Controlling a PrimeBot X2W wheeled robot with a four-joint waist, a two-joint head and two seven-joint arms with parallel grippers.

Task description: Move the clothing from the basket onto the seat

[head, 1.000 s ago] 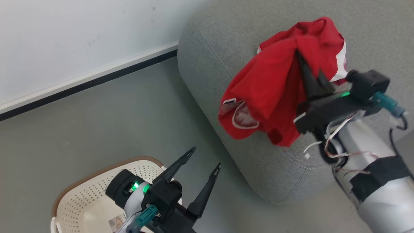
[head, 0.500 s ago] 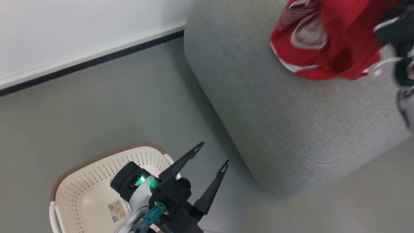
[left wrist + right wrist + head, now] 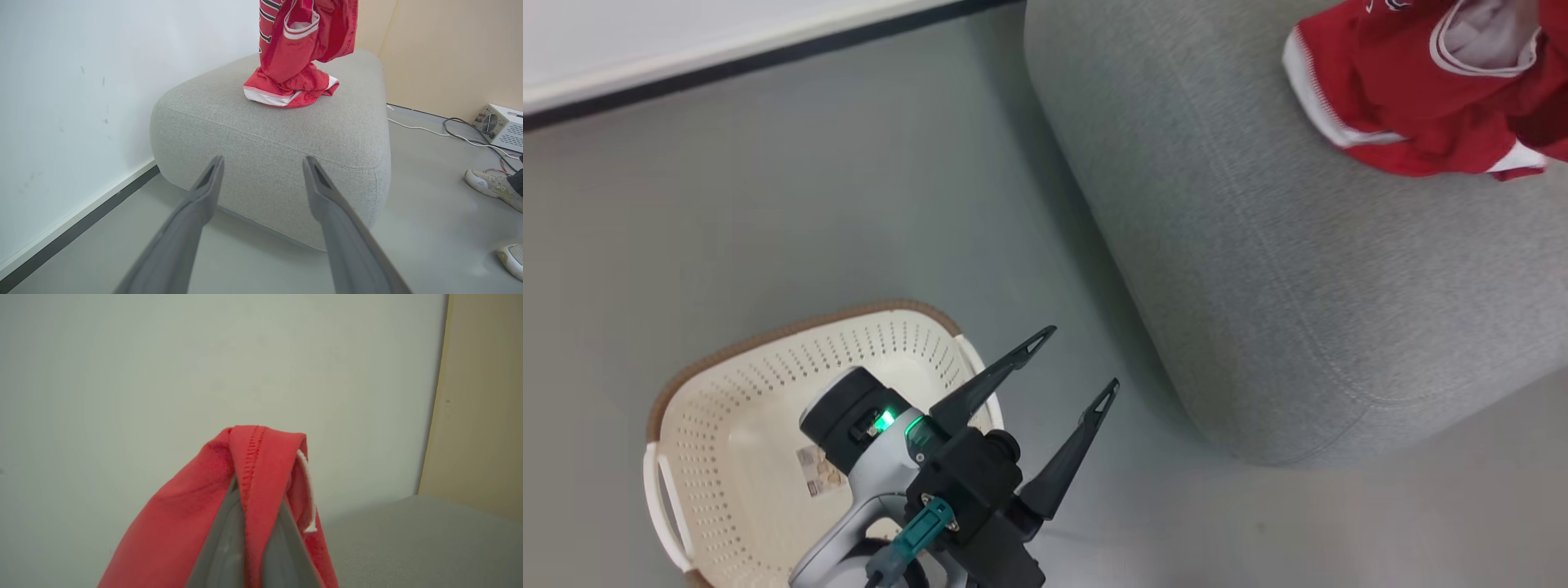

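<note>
The right gripper [image 3: 250, 486] is pinching the clothing [image 3: 291, 69] between its fingers [image 3: 222, 547], which are standing narrow with a stitched red hem folded over their tips; the garment is hanging down from that grip, and its lower folds are touching the top of the seat [image 3: 265, 130], bunching there near the middle of the cushion and away from the rounded edges.

The step in hand looks like the set-down, with the carry done and the release not yet made. To do it well, the arm should be lowering until most of the fabric is pooling on the cushion rather than dangling; the drop point should be staying over the flat top, since cloth let go near the sloping side could be sliding off onto the floor [image 3: 809, 204]. The fingers should then be parting fully and drawing straight up, because the hem and a white cord are wrapping the tips and could be snagging and dragging the garment back.

The left gripper [image 3: 1081, 358] is hovering above the basket [image 3: 768, 336] with its fingers spread wide and holding nothing. The basket is standing on the floor beside the seat; the part of its inside that is visible is showing bare cream plastic and a small label [image 3: 817, 474]; the left wrist is covering the rest, so I cannot tell whether more clothing is lying there.
</note>
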